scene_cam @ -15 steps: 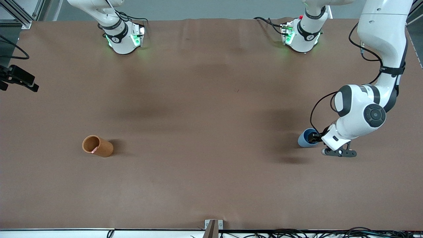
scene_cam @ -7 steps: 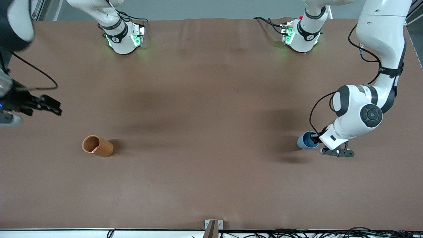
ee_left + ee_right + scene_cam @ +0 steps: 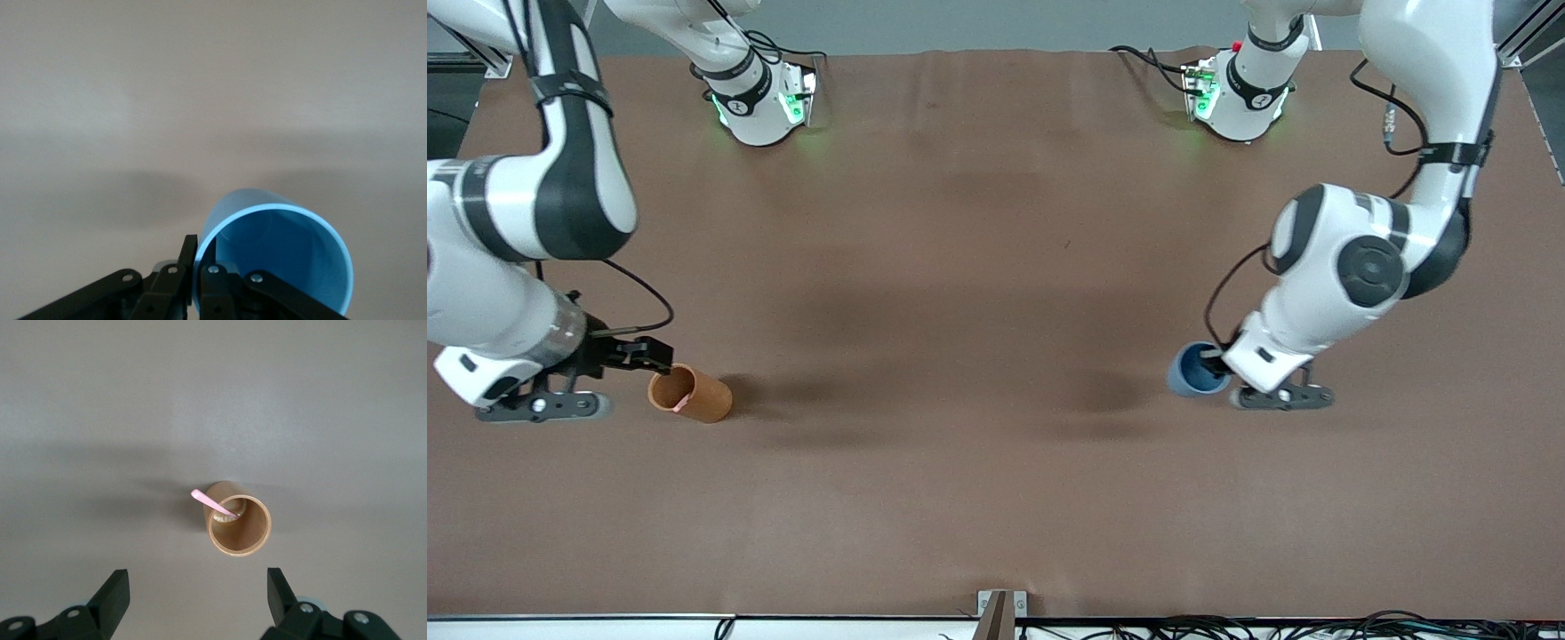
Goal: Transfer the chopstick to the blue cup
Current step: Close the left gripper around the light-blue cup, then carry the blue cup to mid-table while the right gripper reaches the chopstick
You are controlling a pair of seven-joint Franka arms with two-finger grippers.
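Meanwhile chopstick stands below spread right claw.

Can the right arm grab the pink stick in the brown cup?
Probably yes. The right end effector is open above the brown cup, and the chopstick pokes over the rim with nothing covering it.

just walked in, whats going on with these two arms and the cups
The left gripper is shut on the rim of the blue cup, at the left arm's end of the table. The right gripper hangs open over the brown cup, where the pink chopstick leans. The chopstick is not yet picked up.
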